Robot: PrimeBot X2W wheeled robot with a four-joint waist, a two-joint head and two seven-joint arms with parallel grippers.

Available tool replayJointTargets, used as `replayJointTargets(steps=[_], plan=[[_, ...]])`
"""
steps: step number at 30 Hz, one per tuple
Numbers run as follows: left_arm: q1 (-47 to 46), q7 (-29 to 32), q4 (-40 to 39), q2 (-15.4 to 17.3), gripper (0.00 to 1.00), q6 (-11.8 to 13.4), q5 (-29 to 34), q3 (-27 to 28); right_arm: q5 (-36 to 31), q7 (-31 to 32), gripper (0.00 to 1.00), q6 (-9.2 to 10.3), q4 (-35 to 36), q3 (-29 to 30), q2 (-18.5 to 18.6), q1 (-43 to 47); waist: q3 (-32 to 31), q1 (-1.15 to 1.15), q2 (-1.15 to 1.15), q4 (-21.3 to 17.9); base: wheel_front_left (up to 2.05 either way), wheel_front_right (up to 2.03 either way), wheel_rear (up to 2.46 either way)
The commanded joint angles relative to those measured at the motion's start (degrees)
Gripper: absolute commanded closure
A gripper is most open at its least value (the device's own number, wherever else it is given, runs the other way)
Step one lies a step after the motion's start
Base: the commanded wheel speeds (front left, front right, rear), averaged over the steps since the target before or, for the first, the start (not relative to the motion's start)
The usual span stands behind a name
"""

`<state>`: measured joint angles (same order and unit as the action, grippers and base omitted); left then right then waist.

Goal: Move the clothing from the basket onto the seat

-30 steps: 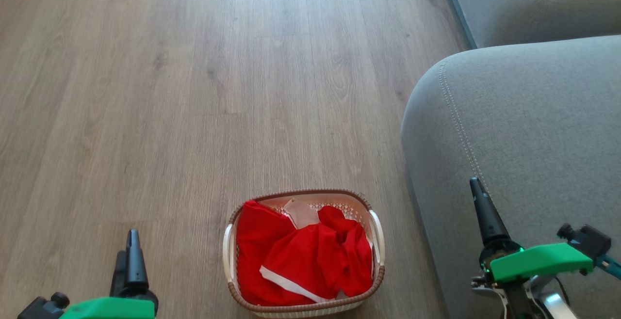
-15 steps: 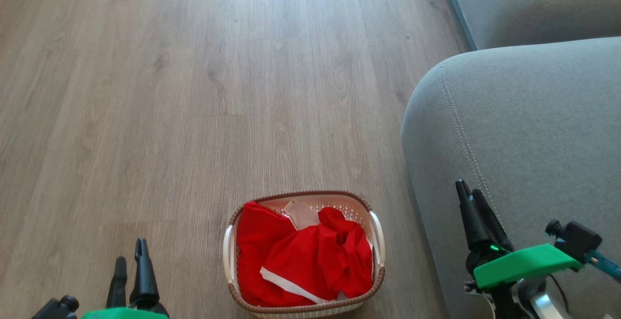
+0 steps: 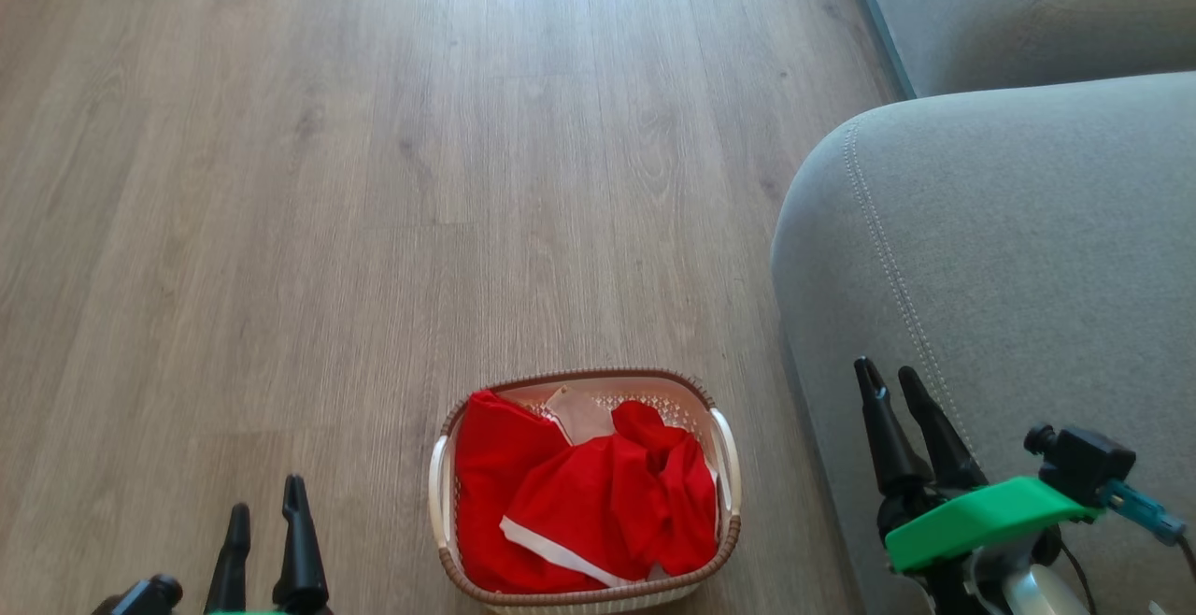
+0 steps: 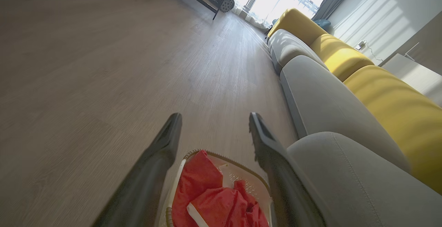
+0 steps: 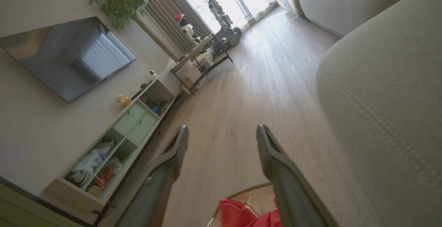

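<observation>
The clothing (image 3: pixel 584 503) was found heaped inside the basket (image 3: pixel 598 376), which stood on the wooden floor (image 3: pixel 374 176) just beside the front of the seat (image 3: pixel 1009 250). The red fabric with its white trim was contained within the rim, and the number of garments in the heap could not be determined. No clothing was carried by the visible part of the seat. The left gripper (image 3: pixel 268 495) was positioned to the left of the basket and apart from it, with its 2 fingers spread and nothing held between them. The right gripper (image 3: pixel 883 368) was positioned to the right of the basket, in front of the seat's rounded edge, with its 2 fingers likewise parted and empty. In the left wrist view, the basket and the clothing were framed between the spread fingers, below their tips. The task was therefore judged to be at its start: 0 garments had been transferred, and no grasp had yet been made. The following steps were judged to be outstanding: a gripper was to be lowered into the basket, a fold of fabric was to be pinched, and the garment was to be lifted clear of the rim, carried over the seat and released. This cycle was to be repeated until the basket was emptied.
</observation>
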<state>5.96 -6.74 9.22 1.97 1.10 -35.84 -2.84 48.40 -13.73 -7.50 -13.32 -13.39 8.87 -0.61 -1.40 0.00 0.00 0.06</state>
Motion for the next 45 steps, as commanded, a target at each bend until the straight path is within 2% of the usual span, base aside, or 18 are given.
replayJointTargets(steps=[1, 45], plan=[[-0.82, -0.95, -1.69, 0.74, 0.0, 0.27, 1.74, 0.9, -2.11, -0.7, 0.0, 0.01, 1.63, -0.19, -0.34, -1.55, -0.03, 0.0, 0.0, 0.01, 0.0, 0.0, 0.0], [3.19, -8.18, 0.01, 0.93, 0.0, 1.18, 29.72, 0.36, -39.47, -1.26, 0.0, 0.01, -1.12, 3.46, -5.93, -0.32, -1.09, 0.0, 0.0, -0.14, 0.0, 0.0, 0.0]])
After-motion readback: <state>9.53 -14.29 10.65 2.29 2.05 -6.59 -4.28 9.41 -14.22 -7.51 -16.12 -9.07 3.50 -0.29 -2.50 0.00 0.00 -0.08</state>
